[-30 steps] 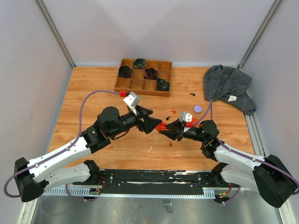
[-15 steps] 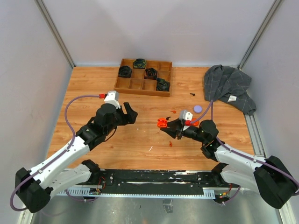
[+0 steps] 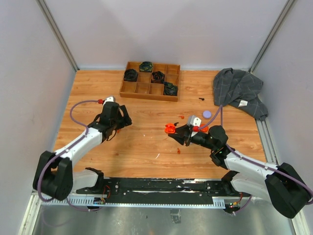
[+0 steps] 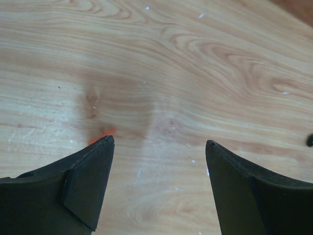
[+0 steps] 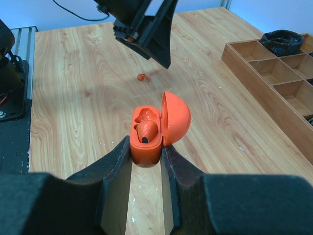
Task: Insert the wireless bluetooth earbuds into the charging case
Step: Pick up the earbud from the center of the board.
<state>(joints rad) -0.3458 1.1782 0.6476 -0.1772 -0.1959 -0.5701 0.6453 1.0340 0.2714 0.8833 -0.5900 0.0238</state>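
Observation:
My right gripper (image 5: 146, 143) is shut on an open orange charging case (image 5: 145, 147) and holds it above the table, lid (image 5: 176, 117) up. One orange earbud (image 5: 146, 131) sits in the case. In the top view the case (image 3: 169, 129) shows at the right gripper (image 3: 174, 131), at table centre. A second orange earbud (image 5: 142, 76) lies on the wood beyond the case, just below my left gripper (image 5: 157, 46). The left wrist view shows this earbud (image 4: 105, 132) at the left fingertip. The left gripper (image 4: 159, 144) is open and empty, at the left of the table (image 3: 124, 119).
A wooden compartment tray (image 3: 128, 88) with black cases stands at the back. A grey cloth (image 3: 239, 90) lies back right, with a lavender puck (image 3: 207, 113) and a small black piece (image 3: 201, 99) near it. Small red bits (image 3: 178, 151) and a white sliver (image 3: 157, 156) lie on the wood.
My left gripper has pulled back from the orange case to the left of the table. The right gripper still holds the case in about the same place.

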